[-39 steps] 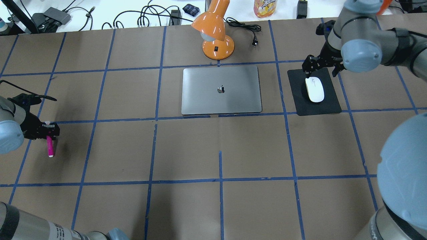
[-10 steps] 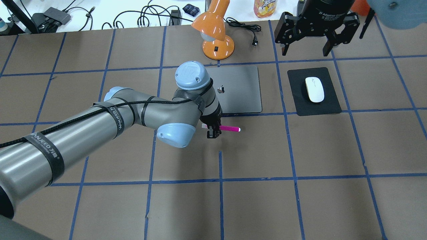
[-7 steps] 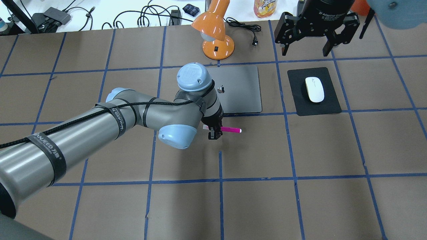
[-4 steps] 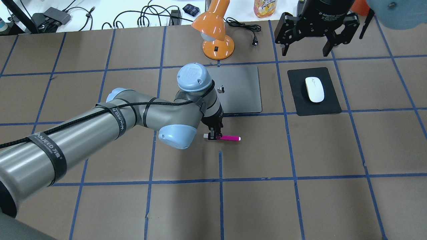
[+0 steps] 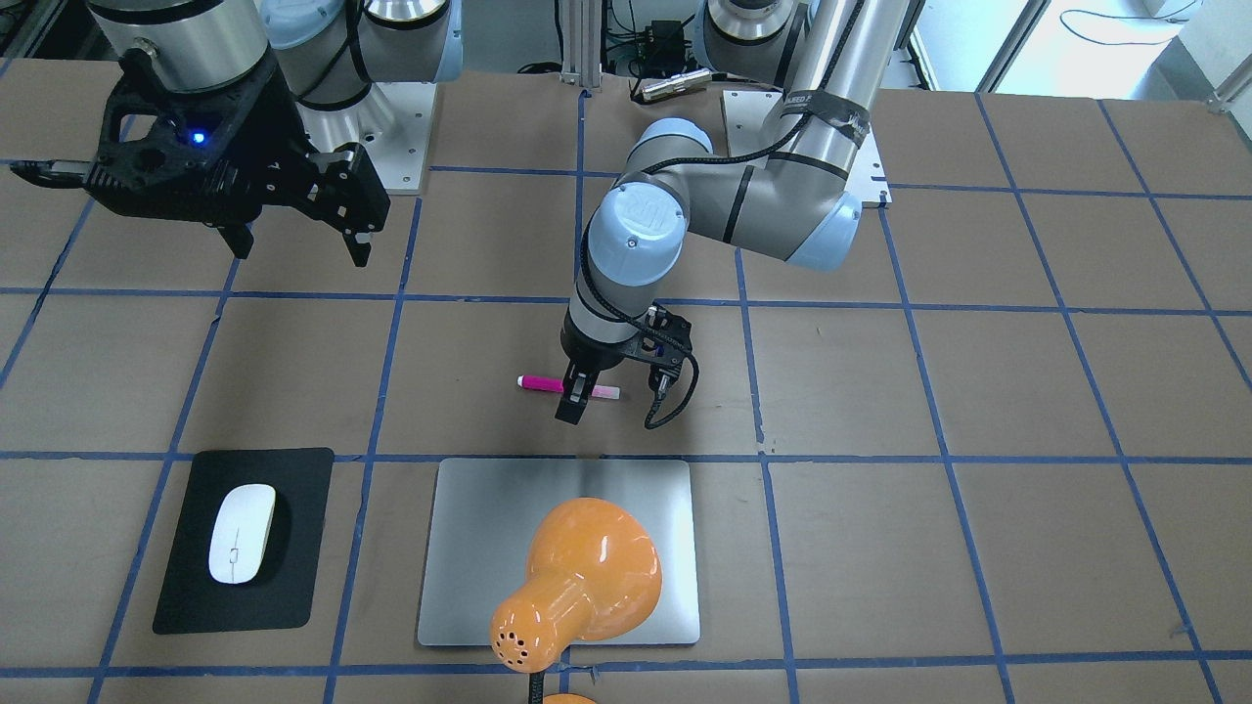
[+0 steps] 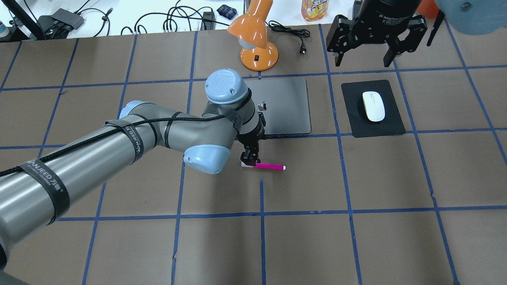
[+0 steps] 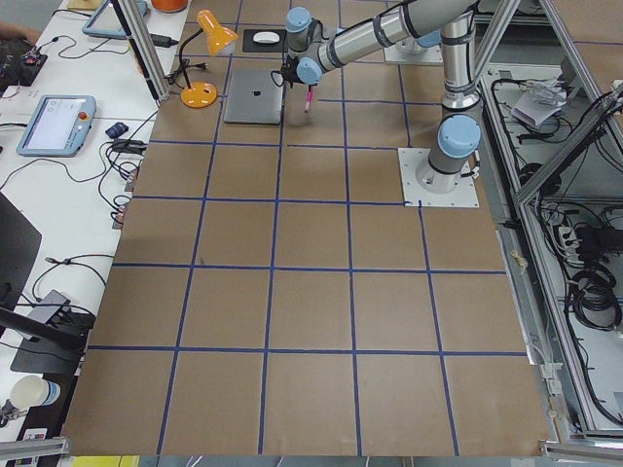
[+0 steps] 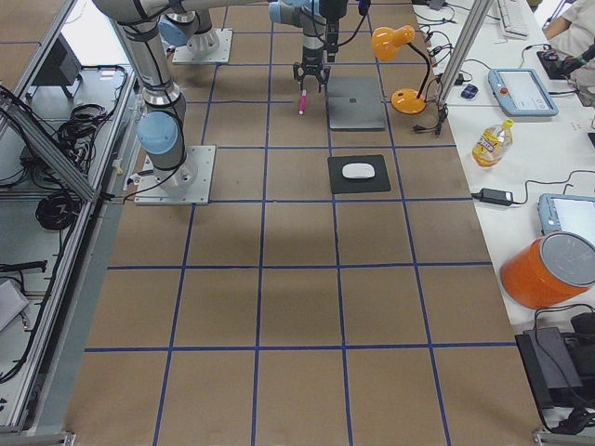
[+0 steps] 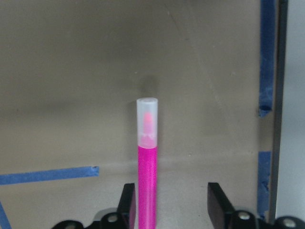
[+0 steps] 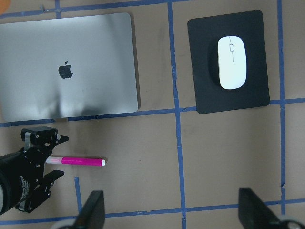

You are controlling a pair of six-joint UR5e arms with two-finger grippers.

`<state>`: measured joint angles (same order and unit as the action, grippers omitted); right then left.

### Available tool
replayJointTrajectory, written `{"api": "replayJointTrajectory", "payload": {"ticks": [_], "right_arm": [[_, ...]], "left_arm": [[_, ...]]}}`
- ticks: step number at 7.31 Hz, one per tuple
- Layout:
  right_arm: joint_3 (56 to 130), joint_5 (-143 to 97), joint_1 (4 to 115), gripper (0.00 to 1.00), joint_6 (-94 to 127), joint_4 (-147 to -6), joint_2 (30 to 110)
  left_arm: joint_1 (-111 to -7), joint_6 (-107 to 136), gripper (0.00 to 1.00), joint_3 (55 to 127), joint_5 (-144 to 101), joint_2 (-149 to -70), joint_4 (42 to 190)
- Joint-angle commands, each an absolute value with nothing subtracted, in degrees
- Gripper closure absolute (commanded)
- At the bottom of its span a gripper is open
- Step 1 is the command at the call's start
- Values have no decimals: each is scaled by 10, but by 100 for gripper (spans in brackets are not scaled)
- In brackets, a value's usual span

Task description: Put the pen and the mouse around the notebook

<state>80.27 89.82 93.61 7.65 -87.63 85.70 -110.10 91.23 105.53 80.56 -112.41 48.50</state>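
While the pen (image 6: 266, 166) lay on open table (image 6: 356, 178) just off the notebook's (image 6: 285, 107) robot-side edge, we saw the left gripper (image 6: 248, 160) parted astride its cap end, clamping nothing; the right gripper (image 6: 361, 60) hung spread, well clear of the mouse (image 6: 373, 106).

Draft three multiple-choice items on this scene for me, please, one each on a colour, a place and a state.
1. The lamp is: A. orange; B. green; C. white.
2. Relative to the notebook, the pen lies: A. on its lid; B. on the table, off its robot-side edge; C. beyond its far edge.
3. The left pincer is: A. open, fingers either side of the pen; B. shut on the pen; C. shut, empty.

1A: shade and base are orange. 2B: overhead, it lies clear of that edge. 3A: the wrist view shows a gap beside the pen.
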Motion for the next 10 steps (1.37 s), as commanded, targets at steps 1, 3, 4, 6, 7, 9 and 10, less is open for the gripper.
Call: {"api": "replayJointTrajectory", "payload": {"ticks": [1, 3, 4, 6, 7, 9, 10], "right_arm": [[803, 897, 936, 0, 76, -876, 857], [803, 897, 936, 0, 73, -876, 857], [802, 897, 935, 0, 64, -877, 856], [802, 897, 935, 0, 57, -869, 856], [802, 897, 935, 0, 58, -868, 856], [802, 897, 935, 0, 58, -868, 857], [802, 897, 935, 0, 58, -868, 856]], "left_arm": [[-1059, 723, 0, 1054, 812, -1099, 490], [-1005, 392, 0, 1053, 828, -1061, 490], [-992, 303, 0, 1053, 827, -1038, 494], [-964, 160, 0, 1039, 843, -1004, 567], [-949, 109, 0, 1021, 840, -987, 626], [-922, 30, 0, 962, 844, -956, 739], [-920, -15, 0, 939, 859, -936, 802]]}}
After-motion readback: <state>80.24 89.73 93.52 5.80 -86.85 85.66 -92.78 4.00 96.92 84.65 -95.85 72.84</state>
